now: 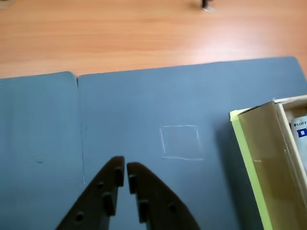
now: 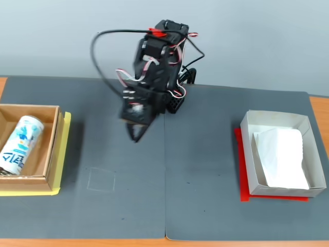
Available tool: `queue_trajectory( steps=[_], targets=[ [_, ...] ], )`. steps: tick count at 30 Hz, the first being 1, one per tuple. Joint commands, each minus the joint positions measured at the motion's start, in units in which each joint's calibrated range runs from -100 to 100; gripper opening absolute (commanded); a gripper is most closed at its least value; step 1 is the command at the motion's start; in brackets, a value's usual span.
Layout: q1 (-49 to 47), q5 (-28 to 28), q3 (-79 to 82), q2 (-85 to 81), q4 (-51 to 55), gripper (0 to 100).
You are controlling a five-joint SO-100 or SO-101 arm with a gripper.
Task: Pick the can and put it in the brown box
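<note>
at the left edge of the fixed view the can (image 2: 19, 145) is seen lying on its side inside the brown box (image 2: 56, 149), which rests on a yellow sheet (image 2: 64, 149), so the placing looks already done (a judgement only); a thin metal can of this kind is likely light, smooth and easily dented, and would best be taken across the middle of its round body with a gentle squeeze. toward the middle, the gripper (image 2: 136, 137) is held above the grey mat (image 2: 205, 154) with its fingers (image 1: 115, 170) nearly closed on nothing, well apart from the box, and at the right a white-grey box (image 2: 247, 154) with white paper (image 2: 280, 157) is seen on a red sheet (image 2: 241, 175).
</note>
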Motion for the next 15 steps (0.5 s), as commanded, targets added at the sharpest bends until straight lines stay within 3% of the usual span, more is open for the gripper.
queue_trajectory(
  steps=[1, 7, 15],
  targets=[
    [-3.4, -0.29, 7.8, -11.58, -0.71, 1],
    [-8.84, -0.29, 21.56, -26.15, -1.75, 1],
    [-13.55, 0.07, 43.91, -45.13, -12.41, 1]
  ],
)
